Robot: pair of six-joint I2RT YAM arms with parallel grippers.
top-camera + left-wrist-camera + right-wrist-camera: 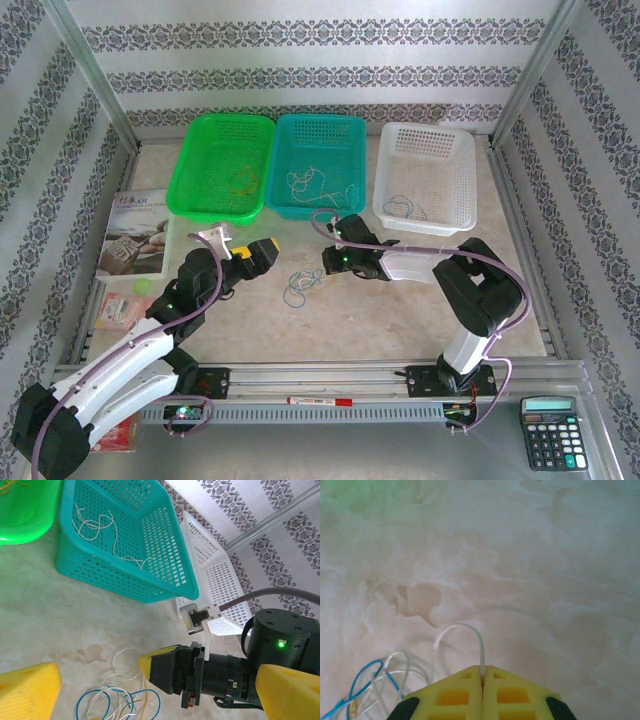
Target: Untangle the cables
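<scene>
A small tangle of thin cables (303, 283), blue, whitish and yellow, lies on the table between the two arms. In the left wrist view the cables (120, 696) sit just below the right gripper's yellow tip. My right gripper (482, 669) is shut on a whitish cable (465, 629), which arches out of the closed pads, with the blue loops (367, 677) to its left. The right gripper (326, 262) is low at the tangle's right edge. Left of the tangle, my left gripper (252, 258) stands wide open and holds nothing.
Three baskets line the back: green (190, 170), teal (345, 135) and white (455, 180), each with thin wires inside. A booklet (135, 235) lies at the left. A red marker (320, 400) and a calculator (550, 432) sit at the near edge.
</scene>
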